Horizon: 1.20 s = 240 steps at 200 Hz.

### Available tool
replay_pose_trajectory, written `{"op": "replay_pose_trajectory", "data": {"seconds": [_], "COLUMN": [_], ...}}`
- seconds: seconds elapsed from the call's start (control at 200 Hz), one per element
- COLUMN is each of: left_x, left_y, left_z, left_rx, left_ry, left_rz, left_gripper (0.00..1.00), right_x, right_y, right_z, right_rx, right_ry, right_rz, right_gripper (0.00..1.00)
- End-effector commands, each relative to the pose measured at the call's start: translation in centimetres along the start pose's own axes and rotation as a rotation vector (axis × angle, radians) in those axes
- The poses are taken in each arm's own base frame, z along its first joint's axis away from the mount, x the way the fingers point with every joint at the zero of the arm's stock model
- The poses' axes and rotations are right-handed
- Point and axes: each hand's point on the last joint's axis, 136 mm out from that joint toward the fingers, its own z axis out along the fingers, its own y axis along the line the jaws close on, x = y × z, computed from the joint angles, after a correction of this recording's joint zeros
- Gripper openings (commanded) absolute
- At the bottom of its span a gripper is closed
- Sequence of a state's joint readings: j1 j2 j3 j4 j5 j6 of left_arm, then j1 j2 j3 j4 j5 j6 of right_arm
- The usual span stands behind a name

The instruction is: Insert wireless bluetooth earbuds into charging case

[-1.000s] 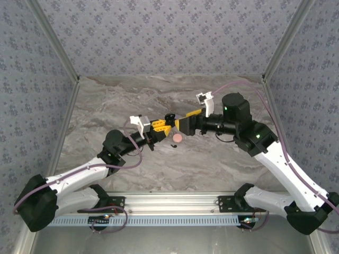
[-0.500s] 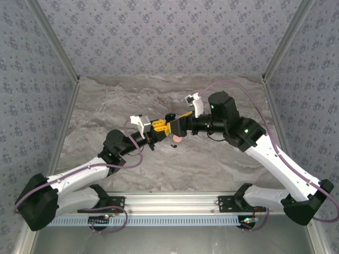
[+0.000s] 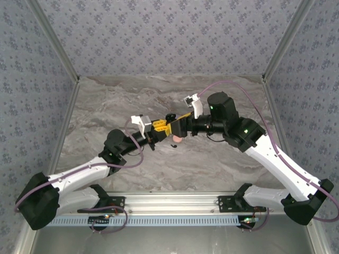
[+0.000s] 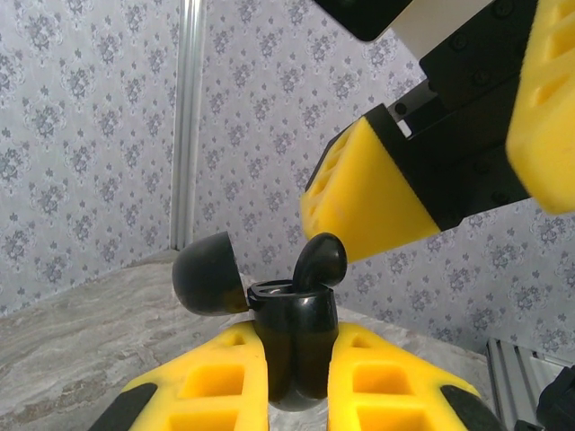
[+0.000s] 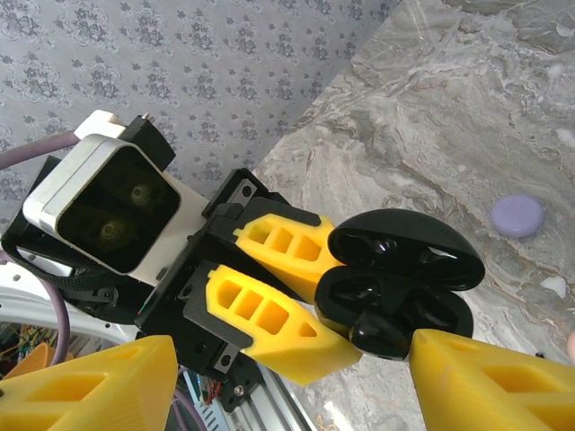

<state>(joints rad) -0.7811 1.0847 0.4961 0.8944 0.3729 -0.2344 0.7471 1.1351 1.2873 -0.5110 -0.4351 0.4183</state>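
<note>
While left jaws clamp open charging case (image 4: 292,346), right jaws stand apart; black earbud (image 4: 321,261) half hidden inside.

Reaching in from both sides. Squeezing the black case (image 5: 404,269) with the left hand (image 4: 292,359), right hand (image 5: 295,352) open close by.

The charging case (image 4: 292,350) is held between the fingers of the left gripper (image 4: 295,364) above the table (image 3: 212,169), its lid (image 4: 207,274) swung off to one side. An earbud (image 4: 321,260) is set on its open top, a finger of the right gripper (image 3: 176,125) just beside it.
</note>
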Motion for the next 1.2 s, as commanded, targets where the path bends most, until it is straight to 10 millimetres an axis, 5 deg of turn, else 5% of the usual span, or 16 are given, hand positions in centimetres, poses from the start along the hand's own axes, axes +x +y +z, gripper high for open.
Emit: {"op": "replay_pose_trajectory", "data": {"seconds": [0.0,1.194], "left_x": [-2.6,-2.2], "left_y": [-0.3,-0.1], "left_z": [0.4,0.8], "left_rx": [0.010,0.010], "left_ry": [-0.076,-0.066], "left_rz": [0.015,0.005], "left_gripper": [0.00,0.00], "right_x": [0.0,1.2], "right_y": [0.9,0.5], "right_z": [-0.3,0.4], "right_rx": [-0.025,-0.028], "right_ry": [0.020,0.078], "right_rz": [-0.009,0.016], "right_gripper": [0.70,0.66]}}
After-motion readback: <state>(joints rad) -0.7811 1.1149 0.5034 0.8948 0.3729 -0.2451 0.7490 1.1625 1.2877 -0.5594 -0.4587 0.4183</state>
